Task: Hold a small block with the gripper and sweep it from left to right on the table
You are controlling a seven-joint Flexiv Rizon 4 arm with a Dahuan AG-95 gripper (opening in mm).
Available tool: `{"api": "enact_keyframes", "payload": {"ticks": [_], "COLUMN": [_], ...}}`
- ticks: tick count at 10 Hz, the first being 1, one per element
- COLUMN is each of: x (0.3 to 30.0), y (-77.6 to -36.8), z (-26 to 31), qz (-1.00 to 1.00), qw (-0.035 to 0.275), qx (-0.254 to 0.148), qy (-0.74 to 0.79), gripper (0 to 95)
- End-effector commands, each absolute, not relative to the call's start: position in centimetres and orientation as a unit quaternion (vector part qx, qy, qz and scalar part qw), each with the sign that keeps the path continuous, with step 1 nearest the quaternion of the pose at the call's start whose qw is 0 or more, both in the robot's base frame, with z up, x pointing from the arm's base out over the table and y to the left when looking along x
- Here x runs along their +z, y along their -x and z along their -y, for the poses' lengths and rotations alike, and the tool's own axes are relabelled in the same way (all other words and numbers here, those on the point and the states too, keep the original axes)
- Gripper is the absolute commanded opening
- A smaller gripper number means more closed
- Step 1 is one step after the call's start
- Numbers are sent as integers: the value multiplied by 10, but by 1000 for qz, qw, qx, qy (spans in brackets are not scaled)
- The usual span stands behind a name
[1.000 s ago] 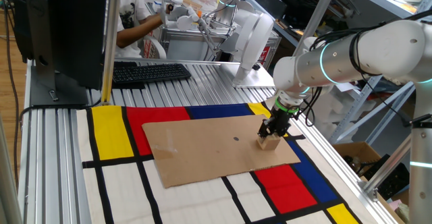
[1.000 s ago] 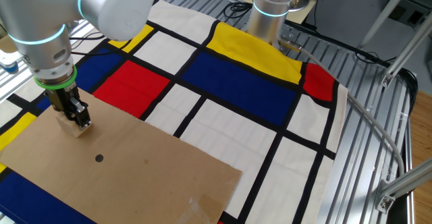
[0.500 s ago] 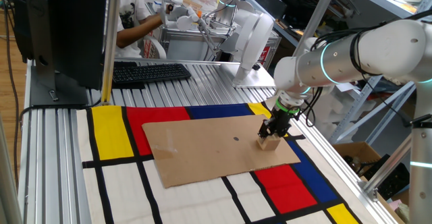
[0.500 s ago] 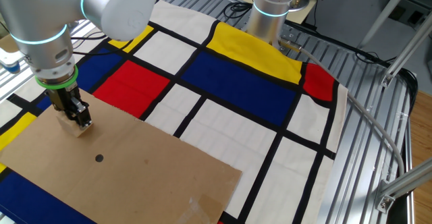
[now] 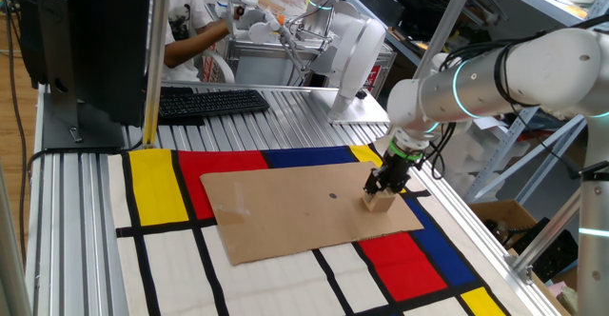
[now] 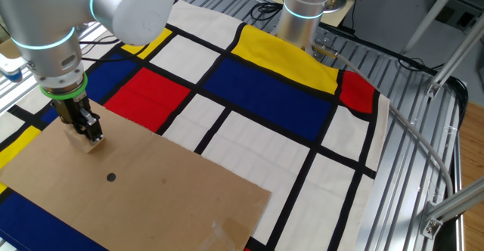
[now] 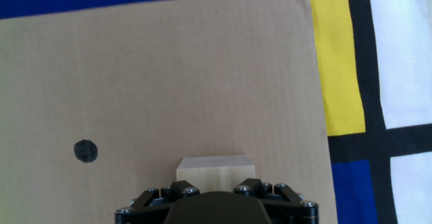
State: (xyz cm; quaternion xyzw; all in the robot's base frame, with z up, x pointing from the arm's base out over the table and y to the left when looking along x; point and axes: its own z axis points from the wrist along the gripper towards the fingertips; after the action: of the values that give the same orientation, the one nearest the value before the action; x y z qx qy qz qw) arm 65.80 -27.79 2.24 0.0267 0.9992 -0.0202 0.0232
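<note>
One small block (image 5: 380,202), likely light and hard, is held by its sides in the gripper (image 5: 385,185), it seems, near the right edge of the cardboard sheet (image 5: 304,211).

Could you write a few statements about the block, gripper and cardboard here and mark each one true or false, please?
1. The gripper is shut on the small block. True.
2. The block rests on a red rectangle of the mat. False: it sits on the brown cardboard sheet.
3. A black dot is marked on the cardboard. True.
4. The block lies at the middle of the cardboard. False: it is near one edge.
5. A black keyboard lies on the table. True.
</note>
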Motion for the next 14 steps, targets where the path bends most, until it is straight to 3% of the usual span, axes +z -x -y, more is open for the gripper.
{"api": "enact_keyframes", "payload": {"ticks": [1,3,4,14], "x": [22,22,16,10], "y": [-659,-657,-653,-643], "z": [278,280,285,295], "qz": [-999,-999,-999,-999], "qw": [20,24,43,45], "qx": [-8,-18,-24,-20], "qy": [-27,-26,-20,-19], "gripper": [380,380,380,380]}}
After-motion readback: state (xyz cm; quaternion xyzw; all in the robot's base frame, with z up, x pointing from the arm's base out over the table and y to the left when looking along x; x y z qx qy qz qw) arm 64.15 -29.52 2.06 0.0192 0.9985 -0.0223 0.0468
